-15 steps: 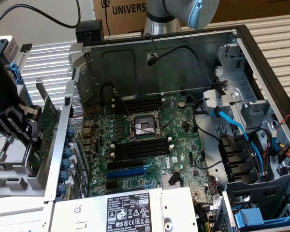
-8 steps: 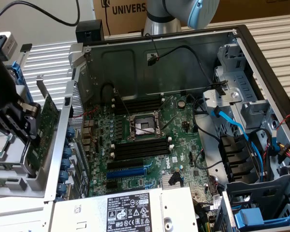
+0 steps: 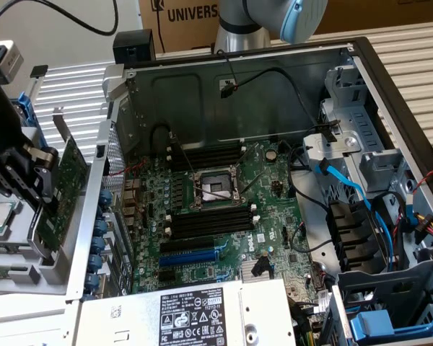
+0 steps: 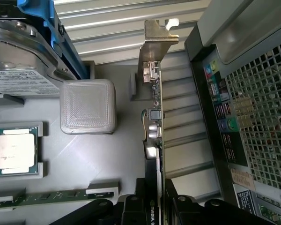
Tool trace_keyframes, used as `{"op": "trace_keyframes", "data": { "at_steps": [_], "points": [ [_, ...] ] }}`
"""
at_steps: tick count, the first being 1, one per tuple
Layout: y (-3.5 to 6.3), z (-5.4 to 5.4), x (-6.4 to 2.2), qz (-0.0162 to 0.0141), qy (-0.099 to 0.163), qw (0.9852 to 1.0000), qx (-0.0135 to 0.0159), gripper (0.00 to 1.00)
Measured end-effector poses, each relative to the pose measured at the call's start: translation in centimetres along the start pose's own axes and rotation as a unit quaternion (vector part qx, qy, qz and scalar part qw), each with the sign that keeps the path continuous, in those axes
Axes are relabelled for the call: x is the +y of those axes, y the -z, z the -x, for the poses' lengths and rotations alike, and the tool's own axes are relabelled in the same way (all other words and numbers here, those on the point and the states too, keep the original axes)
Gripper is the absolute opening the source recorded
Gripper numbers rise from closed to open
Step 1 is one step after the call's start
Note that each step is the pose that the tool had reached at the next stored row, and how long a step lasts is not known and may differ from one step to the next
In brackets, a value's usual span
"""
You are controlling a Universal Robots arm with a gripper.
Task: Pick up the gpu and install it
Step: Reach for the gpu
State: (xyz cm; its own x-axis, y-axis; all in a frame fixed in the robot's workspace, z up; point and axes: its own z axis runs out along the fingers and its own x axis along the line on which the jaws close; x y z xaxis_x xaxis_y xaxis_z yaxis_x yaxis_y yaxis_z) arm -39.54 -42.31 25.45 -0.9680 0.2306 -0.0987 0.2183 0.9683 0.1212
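The gpu (image 3: pixel 61 191), a green circuit board, stands on edge and tilted just outside the open computer case's (image 3: pixel 238 86) wall, on the exterior view's left. My gripper (image 3: pixel 45 184) is shut on it from above. In the wrist view the gpu (image 4: pixel 157 117) runs edge-on out from between the black fingers (image 4: pixel 131 208), its silver end bracket (image 4: pixel 159 33) at the far end; my gripper (image 4: pixel 152 208) clamps its near end. The card's lower edge is close to a grey parts holder (image 3: pixel 29 277); I cannot tell whether they touch.
Inside the case lies the large green motherboard (image 3: pixel 216 209) with black memory slots (image 3: pixel 206 155) and a blue slot (image 3: pixel 195 256). The holder carries a processor (image 4: pixel 15 152), a grey block (image 4: pixel 88 107), a drive (image 4: pixel 18 51) and a memory stick (image 4: pixel 51 197). The case's perforated rear panel (image 4: pixel 257 117) is beside the card.
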Motion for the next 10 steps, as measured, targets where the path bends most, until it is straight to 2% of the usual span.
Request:
{"op": "trace_keyframes", "data": {
  "at_steps": [10],
  "points": [
    [2.89,0.2,0.35,0.0,0.0,1.0,0.0,0.27]
  ]
}}
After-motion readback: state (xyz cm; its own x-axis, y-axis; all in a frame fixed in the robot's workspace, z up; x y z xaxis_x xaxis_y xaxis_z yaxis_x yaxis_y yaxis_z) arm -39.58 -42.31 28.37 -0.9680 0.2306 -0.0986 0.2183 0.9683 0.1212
